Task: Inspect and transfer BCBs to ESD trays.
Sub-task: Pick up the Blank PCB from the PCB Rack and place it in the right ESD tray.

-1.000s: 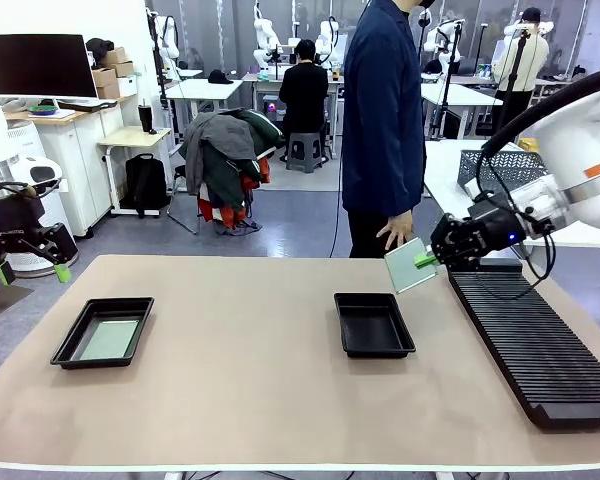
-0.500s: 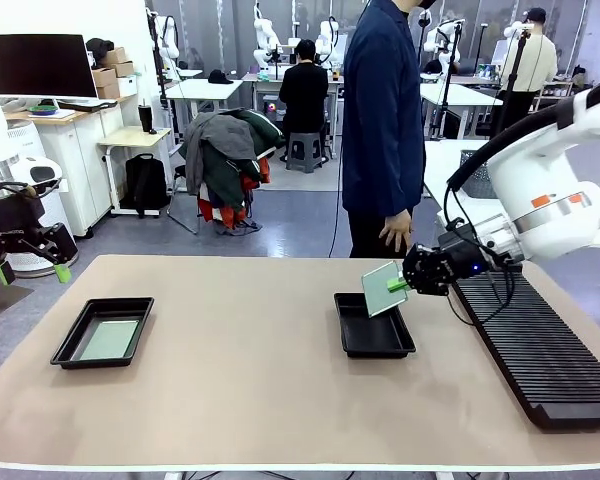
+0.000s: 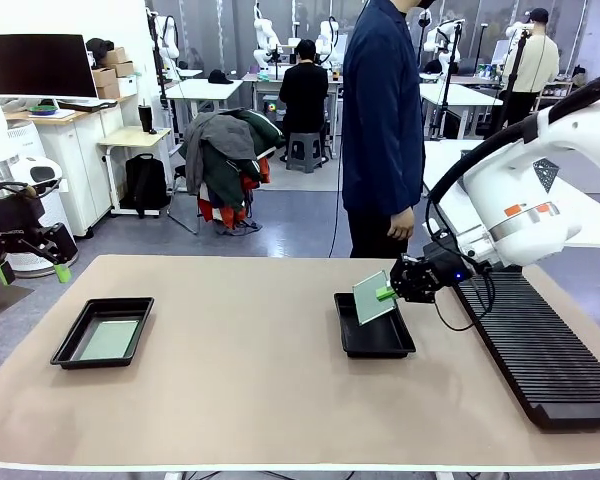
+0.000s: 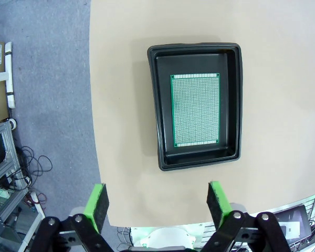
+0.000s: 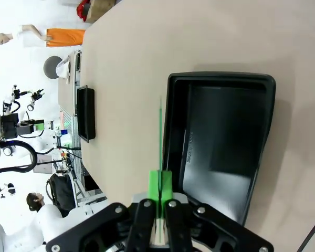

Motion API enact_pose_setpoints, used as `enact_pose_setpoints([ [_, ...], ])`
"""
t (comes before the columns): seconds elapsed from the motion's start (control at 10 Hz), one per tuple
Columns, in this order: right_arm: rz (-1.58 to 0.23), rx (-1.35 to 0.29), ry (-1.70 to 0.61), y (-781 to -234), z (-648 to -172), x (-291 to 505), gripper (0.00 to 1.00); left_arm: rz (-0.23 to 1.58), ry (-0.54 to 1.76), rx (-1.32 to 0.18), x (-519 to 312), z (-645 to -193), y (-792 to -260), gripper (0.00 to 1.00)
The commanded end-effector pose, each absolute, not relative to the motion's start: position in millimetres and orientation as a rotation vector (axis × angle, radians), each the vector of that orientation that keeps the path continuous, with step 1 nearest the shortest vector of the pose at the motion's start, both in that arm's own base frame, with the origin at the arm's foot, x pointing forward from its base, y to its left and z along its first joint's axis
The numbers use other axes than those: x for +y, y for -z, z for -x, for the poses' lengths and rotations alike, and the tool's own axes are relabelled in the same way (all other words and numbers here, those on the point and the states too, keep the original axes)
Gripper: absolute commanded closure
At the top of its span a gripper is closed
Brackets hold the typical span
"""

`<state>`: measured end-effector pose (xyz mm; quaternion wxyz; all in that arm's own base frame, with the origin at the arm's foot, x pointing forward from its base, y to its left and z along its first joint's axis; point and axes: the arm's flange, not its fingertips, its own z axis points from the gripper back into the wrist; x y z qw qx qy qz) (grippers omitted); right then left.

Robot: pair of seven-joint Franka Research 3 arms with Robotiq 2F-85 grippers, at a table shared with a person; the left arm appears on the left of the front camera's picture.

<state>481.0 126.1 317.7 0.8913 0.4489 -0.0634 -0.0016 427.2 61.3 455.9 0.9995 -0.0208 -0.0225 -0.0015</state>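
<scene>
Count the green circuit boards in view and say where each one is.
2. One circuit board lies flat in the left black tray; the other is held tilted over the middle tray by the right gripper.

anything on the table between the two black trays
No. In the front view, only bare tan tabletop lies between the left tray, holding a board, and the right tray.

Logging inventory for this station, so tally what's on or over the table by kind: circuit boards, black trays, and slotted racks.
Green circuit boards: 2 (one in the left tray, one held over the middle tray)
Black trays: 2 ()
Black slotted rack: 1
Total: 5
</scene>
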Motion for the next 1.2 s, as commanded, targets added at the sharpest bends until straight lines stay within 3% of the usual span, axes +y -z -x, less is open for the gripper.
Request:
enact_pose_setpoints([
  [0.0, -0.941, -0.164, 0.005, -305, -485, 137, 0.98, 0.049, -0.002, -0.051, 61, -427, -453, 0.0],
  [1.1, -0.851, -0.094, 0.016, -279, -487, 153, 0.98, 0.049, -0.002, -0.051, 61, -427, -453, 0.0],
])
